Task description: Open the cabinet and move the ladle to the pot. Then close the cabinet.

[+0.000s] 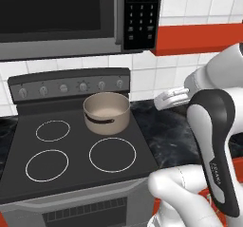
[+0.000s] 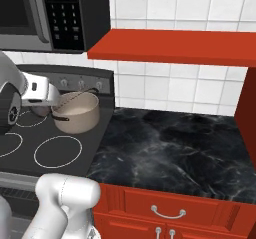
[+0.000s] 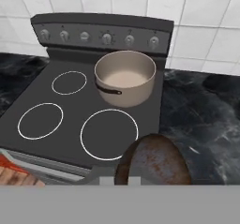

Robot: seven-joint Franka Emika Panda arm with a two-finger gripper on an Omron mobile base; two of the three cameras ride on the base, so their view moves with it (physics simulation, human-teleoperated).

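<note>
White arm folded high, tool (image 1: 163, 99) level, jaw state unclear.

The dark stove top (image 1: 76, 145) carries the pot (image 1: 107, 112) on its back right burner ring; the other three white rings are bare. Just right of the stove runs the black marbled surface (image 2: 170, 153), over red drawers (image 2: 165, 208).

The wall (image 2: 165, 90) is made of white square tiles. A black stove (image 1: 76, 155) has four white rings on top and a row of knobs (image 1: 71, 87) at the back. A dark microwave (image 1: 71, 17) hangs above it. Beside the stove is a black marble table (image 2: 170, 148). Below are red drawers (image 2: 167, 210) with curved silver handles. A red shelf, or maybe a cupboard bottom (image 2: 175, 48), sticks out higher up.
</note>
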